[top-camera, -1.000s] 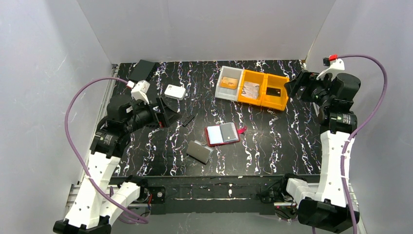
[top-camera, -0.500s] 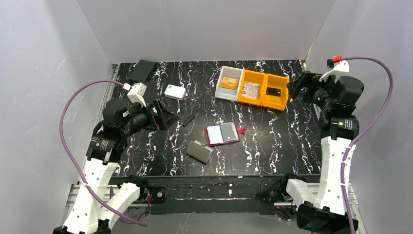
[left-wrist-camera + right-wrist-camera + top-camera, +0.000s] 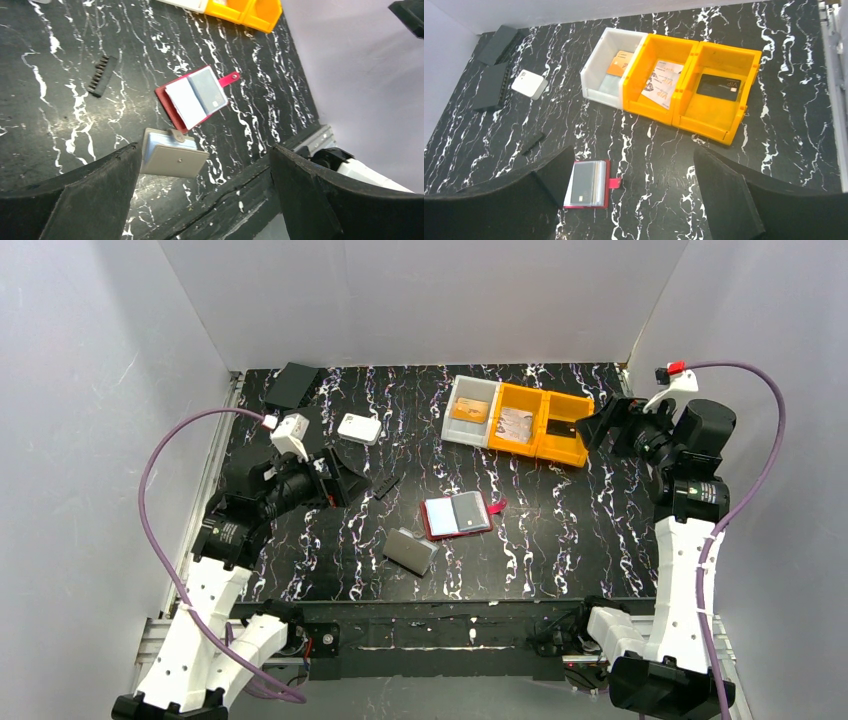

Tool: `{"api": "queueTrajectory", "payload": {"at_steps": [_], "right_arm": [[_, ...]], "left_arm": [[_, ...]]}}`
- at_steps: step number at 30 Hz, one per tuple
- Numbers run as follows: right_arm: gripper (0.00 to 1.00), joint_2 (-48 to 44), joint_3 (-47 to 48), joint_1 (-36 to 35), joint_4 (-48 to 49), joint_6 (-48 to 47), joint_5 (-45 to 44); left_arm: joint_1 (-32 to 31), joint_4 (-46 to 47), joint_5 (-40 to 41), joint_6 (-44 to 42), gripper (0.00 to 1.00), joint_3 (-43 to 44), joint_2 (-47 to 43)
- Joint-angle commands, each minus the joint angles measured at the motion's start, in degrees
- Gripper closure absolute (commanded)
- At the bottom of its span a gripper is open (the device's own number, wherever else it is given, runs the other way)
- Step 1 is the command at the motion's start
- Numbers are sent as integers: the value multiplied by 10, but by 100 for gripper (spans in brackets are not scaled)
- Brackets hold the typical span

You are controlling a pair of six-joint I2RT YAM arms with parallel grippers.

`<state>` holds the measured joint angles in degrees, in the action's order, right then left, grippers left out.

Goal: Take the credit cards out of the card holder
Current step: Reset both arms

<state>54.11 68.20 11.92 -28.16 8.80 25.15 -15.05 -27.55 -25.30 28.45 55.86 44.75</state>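
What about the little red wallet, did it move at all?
No. The card holder lies just where it was, with the same gap from the grey case beside it.

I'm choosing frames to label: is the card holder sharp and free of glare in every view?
Top external: evenly lit, card holder small but crisp. Left wrist: holder sharp, its pale page looks washed out, the left gripper has dark, soft fingers. Right wrist: sharp, no glare, print on the black card readable.
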Motion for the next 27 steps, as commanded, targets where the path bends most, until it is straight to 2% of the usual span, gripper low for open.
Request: {"api": "queueTrajectory", "payload": {"at_steps": [1,8,27], "right_arm": [[2,-1,-10,2,34,-15,34],[2,5,-6,4,28,-21,28],[2,-7,4,12,5,-63,44]], "left_arm": [[4,-15,51,-41,2,-13,-7],[4,-22,80,-62,2,-29,-14],[4,-16,75,-55,2,-21,-21]]}}
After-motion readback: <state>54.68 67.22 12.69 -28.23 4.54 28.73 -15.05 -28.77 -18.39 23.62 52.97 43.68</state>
